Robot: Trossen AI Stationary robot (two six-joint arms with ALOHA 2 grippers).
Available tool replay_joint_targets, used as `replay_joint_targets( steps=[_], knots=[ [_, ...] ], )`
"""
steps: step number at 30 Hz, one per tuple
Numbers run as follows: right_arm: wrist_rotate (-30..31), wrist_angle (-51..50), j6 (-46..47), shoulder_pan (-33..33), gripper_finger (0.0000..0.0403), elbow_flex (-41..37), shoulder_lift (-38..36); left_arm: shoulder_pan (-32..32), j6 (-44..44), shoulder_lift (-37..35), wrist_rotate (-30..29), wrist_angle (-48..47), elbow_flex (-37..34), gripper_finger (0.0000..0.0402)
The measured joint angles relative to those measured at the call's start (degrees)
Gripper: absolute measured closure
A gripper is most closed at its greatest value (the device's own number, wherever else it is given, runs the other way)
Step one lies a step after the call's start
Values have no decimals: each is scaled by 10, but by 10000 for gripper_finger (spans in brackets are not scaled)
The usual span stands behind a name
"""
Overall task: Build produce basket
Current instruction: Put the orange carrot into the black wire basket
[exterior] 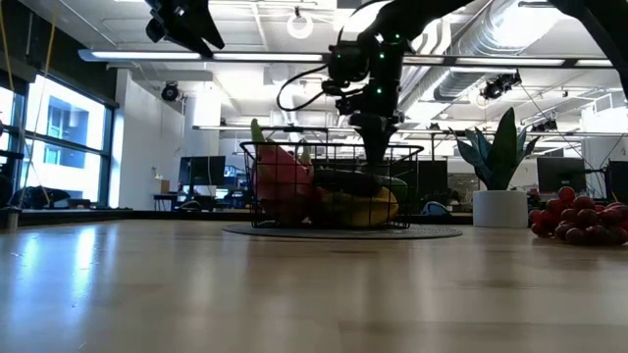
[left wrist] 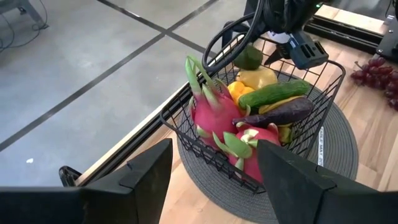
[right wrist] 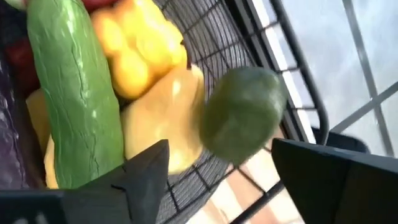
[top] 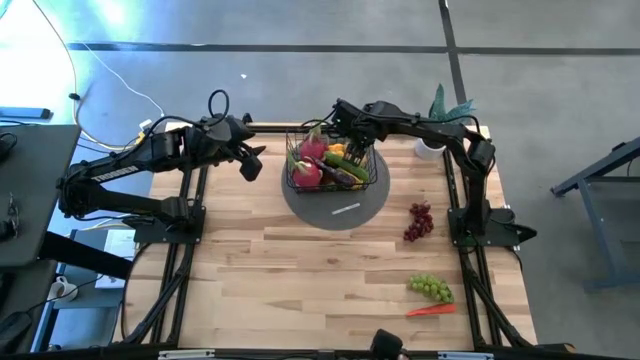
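The black wire basket (top: 372,178) (exterior: 265,186) (left wrist: 323,74) stands on a round grey mat (top: 335,212). It holds pink dragon fruits (left wrist: 214,118), a green cucumber (right wrist: 74,93), a purple eggplant (left wrist: 280,113) and yellow pieces (right wrist: 152,118). My right gripper (top: 350,135) (exterior: 378,137) (right wrist: 221,149) hangs open over the basket's far side. A round green fruit (right wrist: 242,115) (left wrist: 249,57), blurred, shows just past its fingertips, above the yellow piece. My left gripper (top: 252,162) (left wrist: 214,158) is open, raised to the left of the basket and pointing at it.
Red grapes (top: 418,220) (exterior: 579,221), green grapes (top: 430,288) and a carrot (top: 430,310) lie on the table's right half. A potted plant in a white pot (top: 432,143) (exterior: 500,206) stands at the far right. A small white strip (top: 345,209) lies on the mat.
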Motion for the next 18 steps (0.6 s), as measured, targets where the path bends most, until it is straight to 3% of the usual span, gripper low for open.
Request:
replay_joint_targets(
  steps=[4, 18],
  knots=[
    [-1, -37, 33, 2, 124, 14, 0, 0, 1, 0, 0, 0, 0, 179],
    [-28, -128, 198, 62, 121, 107, 0, 0, 7, 0, 16, -5, 0, 179]
  ],
)
